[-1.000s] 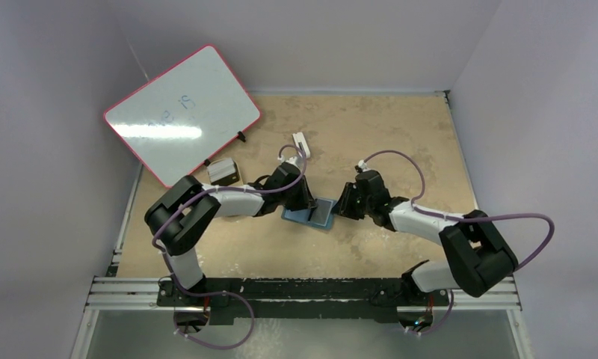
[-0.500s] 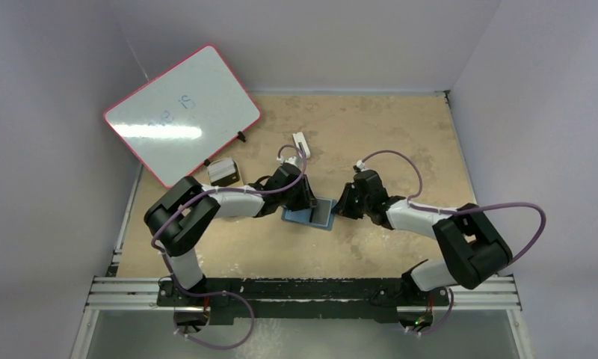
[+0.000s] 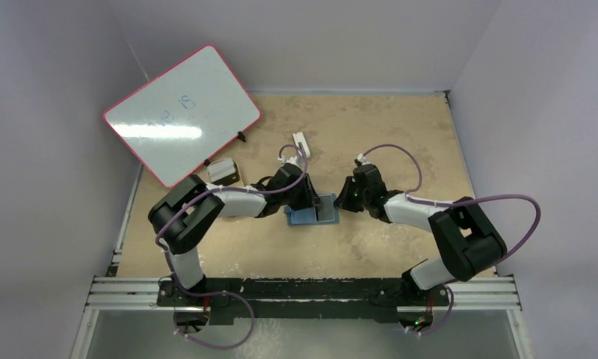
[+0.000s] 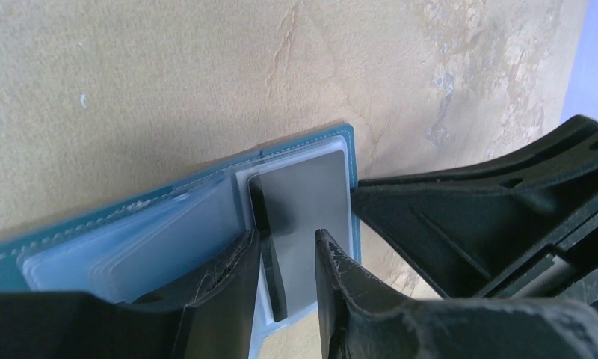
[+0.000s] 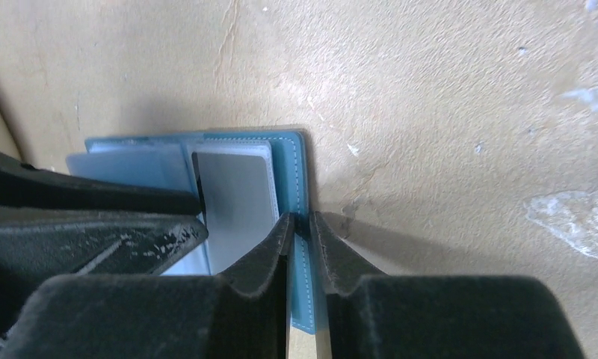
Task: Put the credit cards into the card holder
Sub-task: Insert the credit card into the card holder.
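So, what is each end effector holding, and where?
Right end effector pinches the teal-blue folding card holder by its stitched outer edge. Left end effector straddles a dark glossy card, apparently unclamped.

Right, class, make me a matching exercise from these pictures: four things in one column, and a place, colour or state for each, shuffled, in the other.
Things:
1. whiteboard
2. card holder
3. right gripper
4. grey card

Descriptions:
a. blue, lying open
b. flat inside the open holder
c. red-rimmed, at the far left
d. pinching a blue edge

Pairs: 1-c, 2-a, 3-d, 4-b.
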### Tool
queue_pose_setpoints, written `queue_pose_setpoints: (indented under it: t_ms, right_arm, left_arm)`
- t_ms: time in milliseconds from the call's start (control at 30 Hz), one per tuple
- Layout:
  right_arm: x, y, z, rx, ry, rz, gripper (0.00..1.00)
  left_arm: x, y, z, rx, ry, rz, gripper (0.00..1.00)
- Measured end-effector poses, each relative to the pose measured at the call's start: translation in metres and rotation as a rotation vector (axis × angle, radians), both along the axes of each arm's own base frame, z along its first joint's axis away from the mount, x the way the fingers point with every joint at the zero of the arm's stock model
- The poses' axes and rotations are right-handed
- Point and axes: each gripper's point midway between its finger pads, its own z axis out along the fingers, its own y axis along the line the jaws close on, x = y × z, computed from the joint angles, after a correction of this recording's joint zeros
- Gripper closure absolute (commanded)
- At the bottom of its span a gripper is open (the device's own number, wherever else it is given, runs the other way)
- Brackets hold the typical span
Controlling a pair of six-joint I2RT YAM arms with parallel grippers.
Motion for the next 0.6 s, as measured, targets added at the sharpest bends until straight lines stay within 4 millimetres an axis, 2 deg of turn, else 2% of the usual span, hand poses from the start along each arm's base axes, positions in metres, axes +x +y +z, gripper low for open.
queue_pose_setpoints:
  t_ms: [233,400,467,533,600]
  right_arm:
    - [0.000,-0.012,0.003,-0.061,0.005,-0.021,0.68]
    - [-0.008,-0.023,0.020,-0.089,-0.011,-0.031,0.56]
    - [-0.011,-0.026,0.029,-0.089,-0.029,-0.028,0.53]
    - [-0.012,-0.027,0.039,-0.086,-0.048,-0.024,0.51]
    - [-0.013,-0.028,0.049,-0.085,-0.064,-0.018,0.51]
  left_arm:
    - [-0.007,-0.005,0.006,-0.006,0.001,-0.008,0.63]
    - [-0.005,0.010,0.024,0.073,-0.065,-0.016,0.59]
    - [0.001,0.016,0.039,0.125,-0.117,-0.027,0.54]
    - [0.008,0.022,0.055,0.175,-0.174,-0.044,0.43]
    - [0.017,0.030,0.076,0.237,-0.237,-0.062,0.39]
